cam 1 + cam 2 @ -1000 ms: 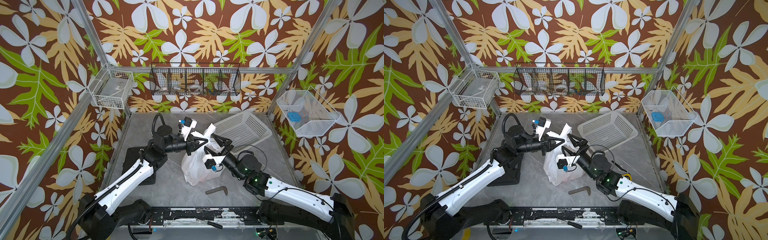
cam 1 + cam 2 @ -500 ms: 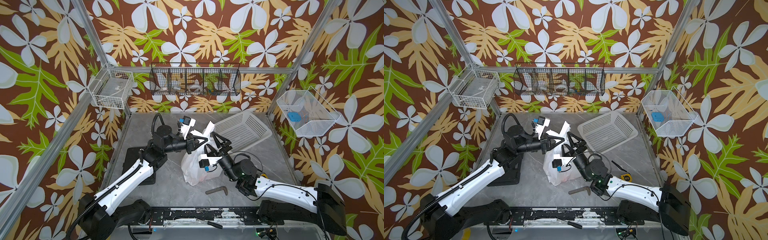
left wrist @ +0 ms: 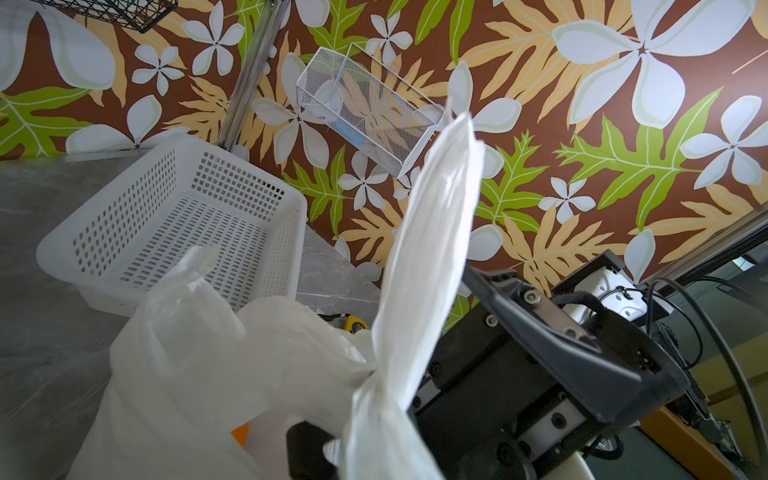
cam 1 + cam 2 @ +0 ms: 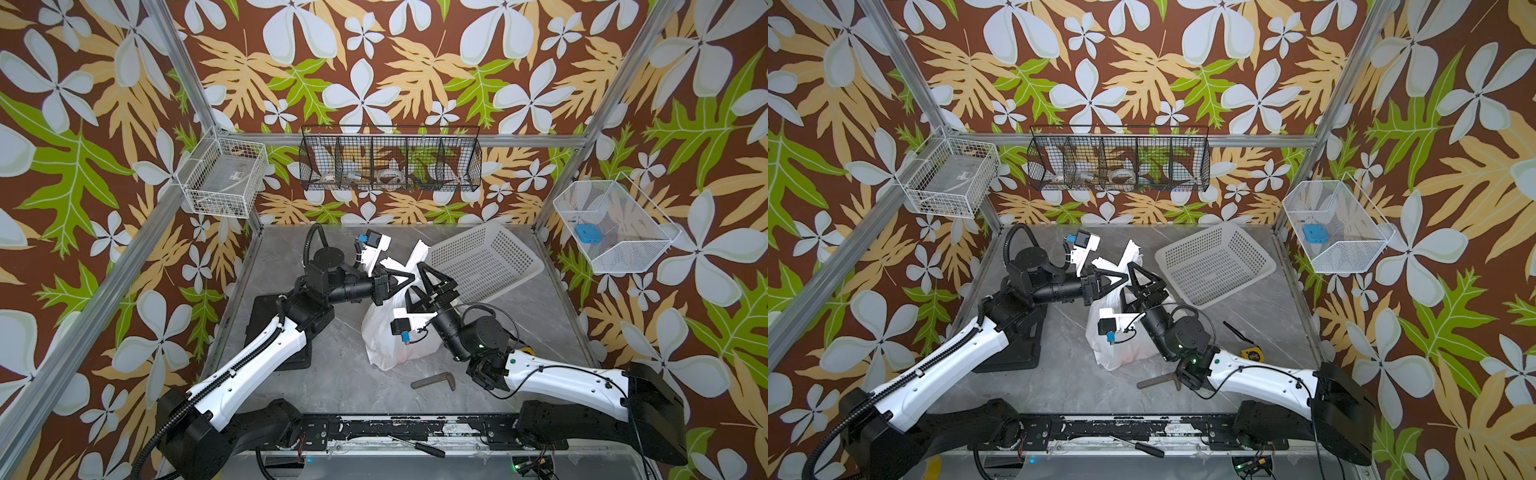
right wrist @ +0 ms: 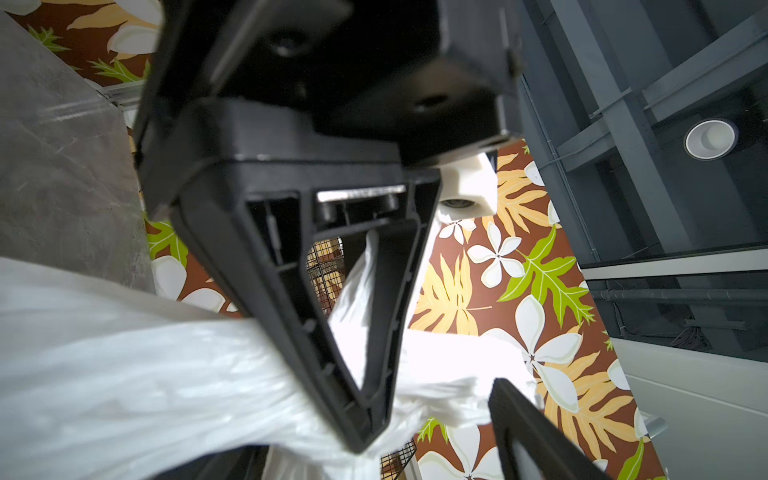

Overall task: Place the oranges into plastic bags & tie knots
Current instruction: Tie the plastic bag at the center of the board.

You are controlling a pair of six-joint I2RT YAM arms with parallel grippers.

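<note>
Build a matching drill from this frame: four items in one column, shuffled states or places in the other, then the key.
1. left gripper
2. right gripper
3. white perforated basket
4. orange

A. empty, on the table
B. inside the plastic bag
C. open
D. shut on the plastic bag's handle

Pairs: 1-D, 2-C, 3-A, 4-B

A: Grey surface (image 4: 345, 386): white perforated basket (image 4: 484, 262) at back right, dark L-shaped key (image 4: 434, 380) near front.
B: Walls: black wire rack (image 4: 390, 158) at back, white wire basket (image 4: 224, 178) left, mesh basket (image 4: 615, 226) right holding blue item (image 4: 588, 234).
</note>
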